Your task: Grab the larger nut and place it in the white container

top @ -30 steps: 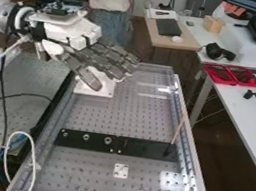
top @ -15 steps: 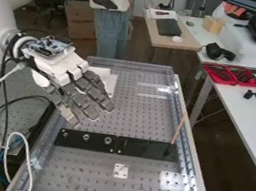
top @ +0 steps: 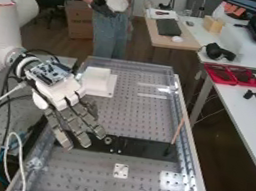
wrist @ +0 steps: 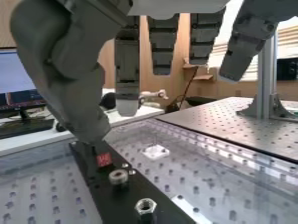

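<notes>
Fingers (top: 75, 127) hung straight and released over the black strip (top: 147, 148) on the bench (top: 148, 180), where a rounder nut (wrist: 118, 175) and a hexagonal nut (wrist: 146, 204) sat, the larger hard to tell. Beyond stood the white container (top: 96, 79).

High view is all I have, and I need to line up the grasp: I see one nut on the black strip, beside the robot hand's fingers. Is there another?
Observer: Yes, the wrist view shows a second nut on the black strip.
Operator: What outline does it have?
Observer: Six-sided, seen from the wrist camera.
Operator: Is the robot hand gripping either one?
Observer: No, in the wrist view neither lies between its thumb and its fingers.
</notes>
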Robot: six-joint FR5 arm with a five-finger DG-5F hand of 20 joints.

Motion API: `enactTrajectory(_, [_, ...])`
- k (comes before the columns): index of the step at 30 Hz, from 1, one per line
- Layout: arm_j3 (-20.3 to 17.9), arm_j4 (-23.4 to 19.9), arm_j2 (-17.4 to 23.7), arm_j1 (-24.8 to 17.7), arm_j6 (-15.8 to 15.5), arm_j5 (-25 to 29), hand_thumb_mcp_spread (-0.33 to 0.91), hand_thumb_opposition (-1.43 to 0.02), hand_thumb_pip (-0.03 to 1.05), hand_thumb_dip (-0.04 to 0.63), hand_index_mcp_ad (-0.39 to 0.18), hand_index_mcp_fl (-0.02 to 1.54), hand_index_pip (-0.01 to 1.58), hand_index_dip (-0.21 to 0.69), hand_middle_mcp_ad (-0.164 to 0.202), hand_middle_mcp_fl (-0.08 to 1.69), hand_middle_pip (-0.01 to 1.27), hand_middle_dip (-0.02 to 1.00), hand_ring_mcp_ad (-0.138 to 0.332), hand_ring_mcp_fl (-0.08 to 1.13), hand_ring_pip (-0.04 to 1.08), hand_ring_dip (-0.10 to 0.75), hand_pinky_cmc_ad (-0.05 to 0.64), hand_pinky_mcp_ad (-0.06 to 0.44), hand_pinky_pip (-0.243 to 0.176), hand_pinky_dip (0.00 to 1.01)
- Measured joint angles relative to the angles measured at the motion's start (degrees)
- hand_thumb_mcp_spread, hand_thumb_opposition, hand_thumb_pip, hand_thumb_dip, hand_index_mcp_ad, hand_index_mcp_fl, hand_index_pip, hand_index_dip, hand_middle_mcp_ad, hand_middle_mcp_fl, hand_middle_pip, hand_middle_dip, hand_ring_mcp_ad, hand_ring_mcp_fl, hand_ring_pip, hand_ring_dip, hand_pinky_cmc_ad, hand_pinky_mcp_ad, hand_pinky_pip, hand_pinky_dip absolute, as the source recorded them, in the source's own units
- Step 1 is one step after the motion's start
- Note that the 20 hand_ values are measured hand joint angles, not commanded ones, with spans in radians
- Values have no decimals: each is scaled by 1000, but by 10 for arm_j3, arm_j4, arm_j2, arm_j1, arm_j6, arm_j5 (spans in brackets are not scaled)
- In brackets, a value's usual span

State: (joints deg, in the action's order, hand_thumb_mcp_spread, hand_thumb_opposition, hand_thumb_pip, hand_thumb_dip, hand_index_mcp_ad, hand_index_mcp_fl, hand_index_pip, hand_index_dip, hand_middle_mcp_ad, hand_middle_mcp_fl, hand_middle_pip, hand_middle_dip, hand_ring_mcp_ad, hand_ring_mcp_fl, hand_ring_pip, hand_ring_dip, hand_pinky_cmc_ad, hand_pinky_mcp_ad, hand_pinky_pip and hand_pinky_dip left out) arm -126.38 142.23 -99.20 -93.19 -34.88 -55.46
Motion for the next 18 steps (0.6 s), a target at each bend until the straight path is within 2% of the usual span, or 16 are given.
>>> enactTrajectory(9, [-9, -24, -22, 17, 1, -34, 354, -916, 721, 288, -73, 16, 1470, 251, 73, 91, 136, 206, 180, 17, 103, 93, 379, 312, -91, 389])
enactTrajectory(15, [-22, -55, -33, 23, -20, -58, 356, -920, 721, 288, -87, 19, 1510, 276, 75, 89, 138, 220, 183, 17, 105, 93, 379, 314, -91, 358])
enactTrajectory(18, [-28, -73, -40, 30, -31, -66, 358, -923, 721, 288, -89, 19, 1529, 283, 72, 93, 136, 222, 164, 17, 106, 98, 377, 314, -91, 342])
